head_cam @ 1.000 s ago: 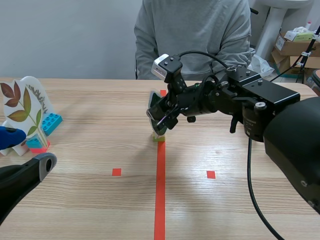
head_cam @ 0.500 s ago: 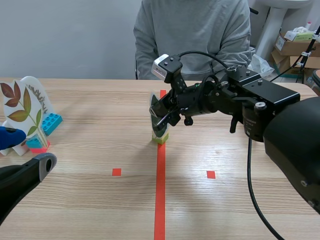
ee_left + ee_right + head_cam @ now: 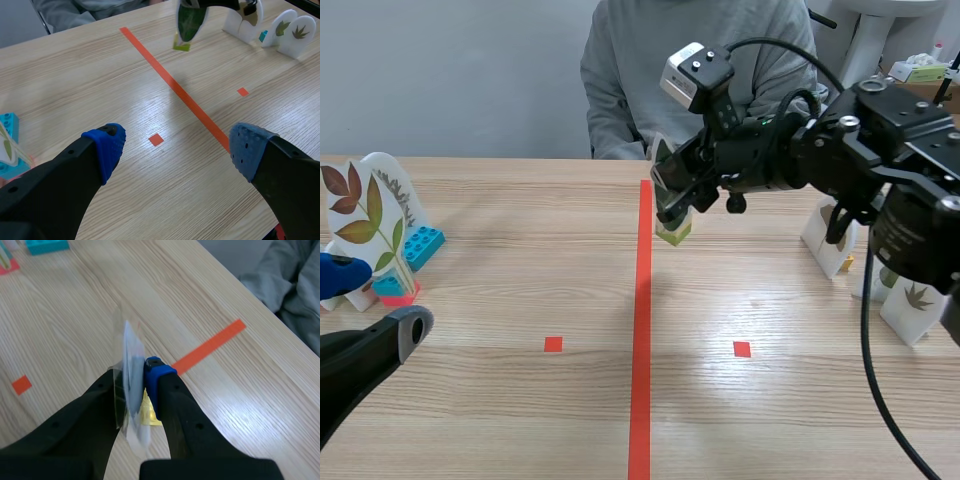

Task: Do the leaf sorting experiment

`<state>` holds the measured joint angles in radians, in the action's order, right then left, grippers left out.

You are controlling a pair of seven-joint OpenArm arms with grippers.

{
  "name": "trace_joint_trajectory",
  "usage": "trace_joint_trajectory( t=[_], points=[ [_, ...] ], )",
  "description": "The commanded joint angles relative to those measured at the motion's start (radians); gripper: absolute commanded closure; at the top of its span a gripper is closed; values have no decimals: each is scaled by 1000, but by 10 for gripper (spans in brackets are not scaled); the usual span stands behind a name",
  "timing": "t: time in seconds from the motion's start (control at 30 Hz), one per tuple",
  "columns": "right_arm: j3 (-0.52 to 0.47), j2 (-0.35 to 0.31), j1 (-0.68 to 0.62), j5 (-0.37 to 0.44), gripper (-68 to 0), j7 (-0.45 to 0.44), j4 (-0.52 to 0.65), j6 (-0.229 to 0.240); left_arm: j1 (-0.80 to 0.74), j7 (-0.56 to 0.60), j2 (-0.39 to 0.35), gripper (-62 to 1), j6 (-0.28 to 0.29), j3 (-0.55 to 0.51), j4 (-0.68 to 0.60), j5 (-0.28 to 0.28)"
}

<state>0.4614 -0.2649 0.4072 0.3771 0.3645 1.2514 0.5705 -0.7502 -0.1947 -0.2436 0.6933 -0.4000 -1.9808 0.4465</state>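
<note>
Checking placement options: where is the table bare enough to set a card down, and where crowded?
Bare wood runs both sides of the tape line, around the two small tape squares. Crowded: the left edge with leaf cards and blue bricks, the right edge with white leaf stands.

1. Right arm (image 3: 840, 170) comes in from the right, raised above the counter (image 3: 520, 400), with its wrist reaching in to just right of the centre tape line.
2. Right claw (image 3: 670, 205) is clamped on a leaf card (image 3: 665, 170). The card is pinched between the fingers, with the blue pad (image 3: 157, 367) pressed flat against it.
3. Left arm (image 3: 355, 365) sits low at the near left corner.
4. Left claw (image 3: 175, 145) has its fingers spread wide. The blue pads (image 3: 107, 145) face each other with nothing between them.
</note>
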Motion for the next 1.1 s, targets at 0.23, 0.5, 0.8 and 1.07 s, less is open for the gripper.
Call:
trace_joint_trajectory(
  t=[0.23, 0.5, 0.8, 1.07],
  points=[
    [-185, -100, -219, 69, -20, 60, 159, -51, 0, 10, 0, -454, 3, 0, -3, 13],
    [-433, -164, -356, 72, -20, 43, 172, -55, 0, 10, -1, -454, 3, 0, -3, 14],
    [-526, -192, -320, 72, -19, -23, 17, -55, 1, 11, -1, -454, 3, 0, -3, 14],
    [-527, -192, -291, 60, -20, -68, -87, -56, 0, 11, -1, -454, 3, 0, -3, 14]
  ],
)
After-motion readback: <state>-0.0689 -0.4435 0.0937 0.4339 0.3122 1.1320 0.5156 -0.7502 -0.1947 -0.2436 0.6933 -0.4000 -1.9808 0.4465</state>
